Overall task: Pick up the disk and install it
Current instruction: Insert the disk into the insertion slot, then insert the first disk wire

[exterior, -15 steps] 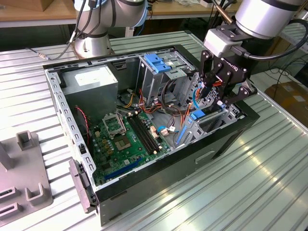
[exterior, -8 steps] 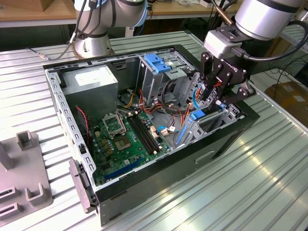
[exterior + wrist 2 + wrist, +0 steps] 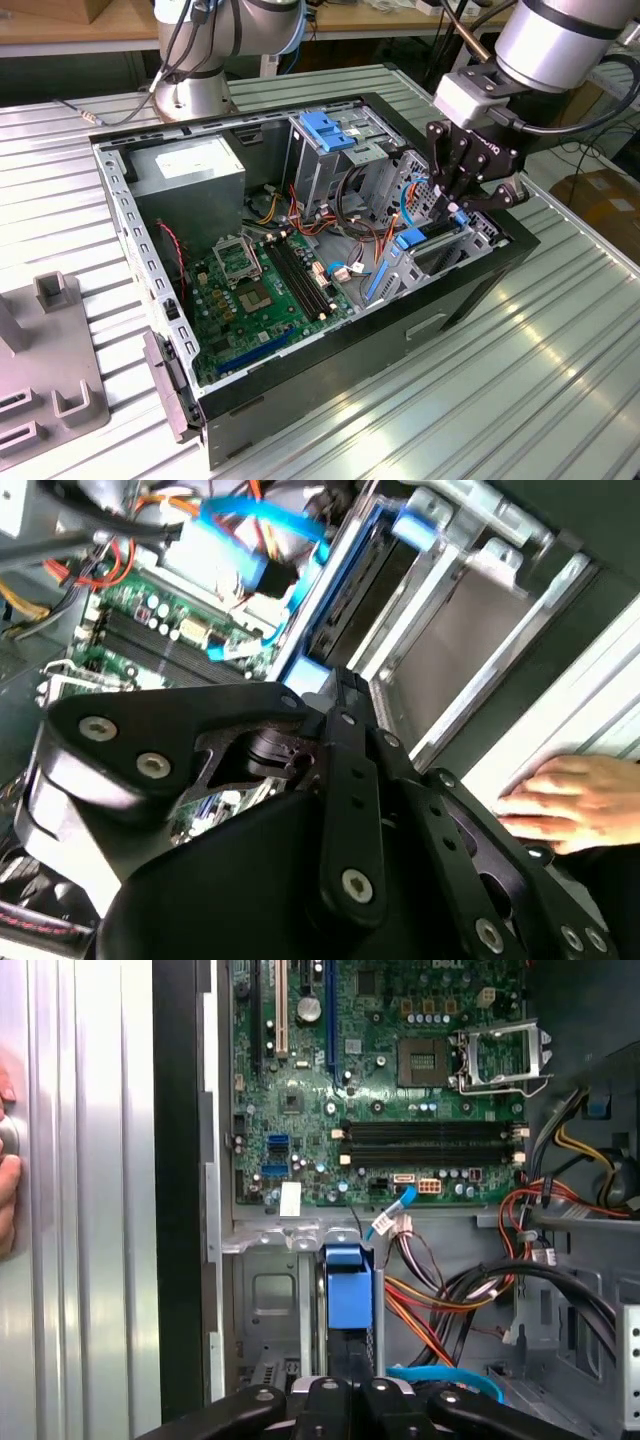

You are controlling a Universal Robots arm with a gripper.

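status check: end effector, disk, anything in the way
End effector low over metal drive bay. Grey metal disk with blue plastic rails on edge in that bay, beneath it. Person's hand on ribbed metal table outside black computer case.

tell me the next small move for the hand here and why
Probably ease the disk slightly deeper along its slot. It stands on edge in the drive bay beside the motherboard, its blue end apparently not yet flush with the bay frame, and the hand is right at the disk.
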